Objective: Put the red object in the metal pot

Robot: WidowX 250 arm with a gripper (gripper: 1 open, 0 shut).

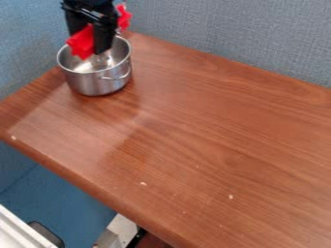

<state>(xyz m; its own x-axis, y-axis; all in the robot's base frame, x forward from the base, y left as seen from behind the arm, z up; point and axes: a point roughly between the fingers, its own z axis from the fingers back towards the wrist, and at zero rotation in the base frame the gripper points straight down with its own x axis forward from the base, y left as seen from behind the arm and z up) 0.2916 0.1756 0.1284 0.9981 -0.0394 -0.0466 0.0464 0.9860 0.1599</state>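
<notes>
The red object (85, 41), a bright red bar-like block, hangs tilted between the black fingers of my gripper (93, 37), which is shut on it. It sits right over the far rim and opening of the metal pot (96, 66), a round shiny steel pot at the table's back left corner. The block's lower end overlaps the pot's mouth; I cannot tell if it touches the pot. The gripper's upper part runs out of the frame's top edge.
The brown wooden table (195, 136) stretches to the right and toward the front. A blue wall (246, 34) stands behind it. The table's front left edge drops off to the floor.
</notes>
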